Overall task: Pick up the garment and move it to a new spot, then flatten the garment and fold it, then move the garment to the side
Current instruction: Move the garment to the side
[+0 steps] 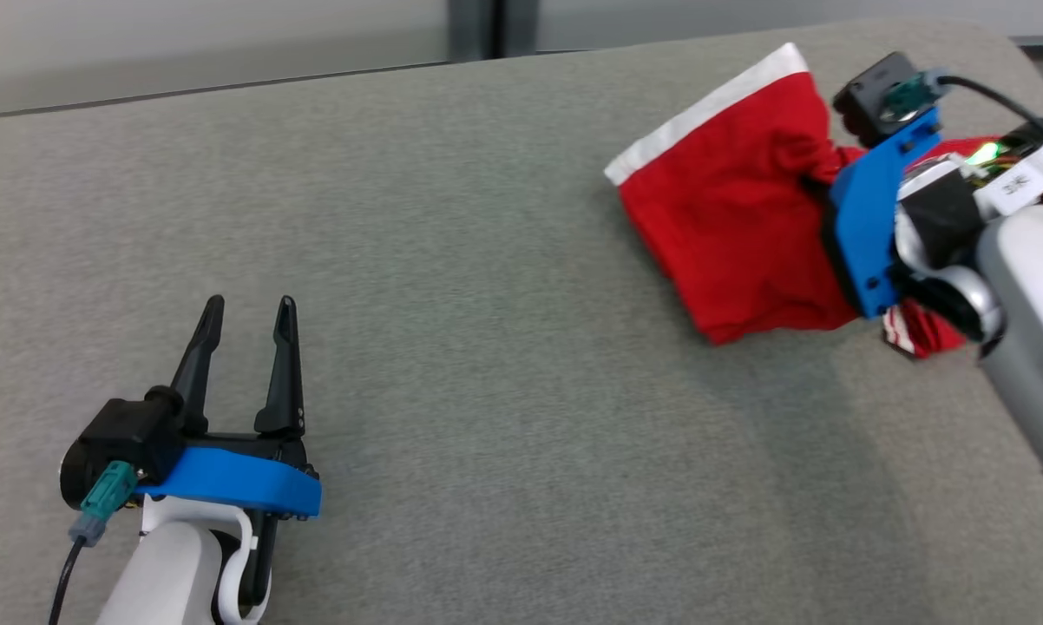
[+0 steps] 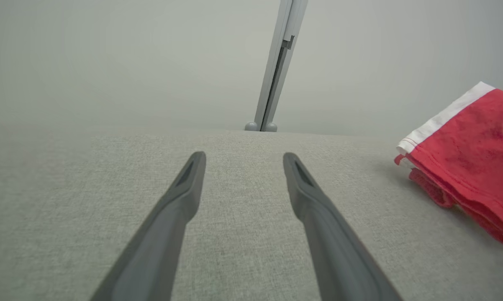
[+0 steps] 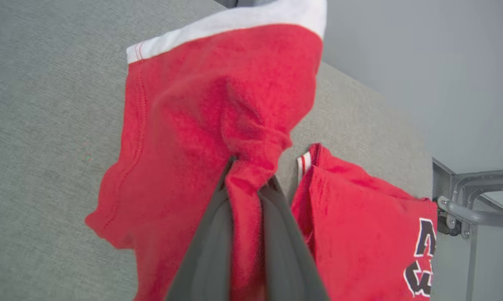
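Two things we log: right pincer (image 3: 251, 177) clamped on bunched red garment (image 1: 730, 208) on grey tabletop (image 1: 452, 260); left pincer (image 1: 252, 300) spread wide, empty.

Soft, even light casts a faint shadow beside the garment (image 2: 465, 154); wrist views look slightly hazy

Colours: garment (image 1: 730, 226) red; white band (image 1: 704, 108) along its upper edge, thin red stitch lines in the band. Lettering (image 3: 423, 259) dark with white outline, lower right of right wrist view. Counter (image 1: 487, 304) plain grey-green weave. Left gripper (image 1: 250, 304): black jaws, blue bracket (image 1: 226, 490), teal connector (image 1: 109, 488), white forearm (image 1: 166, 573).
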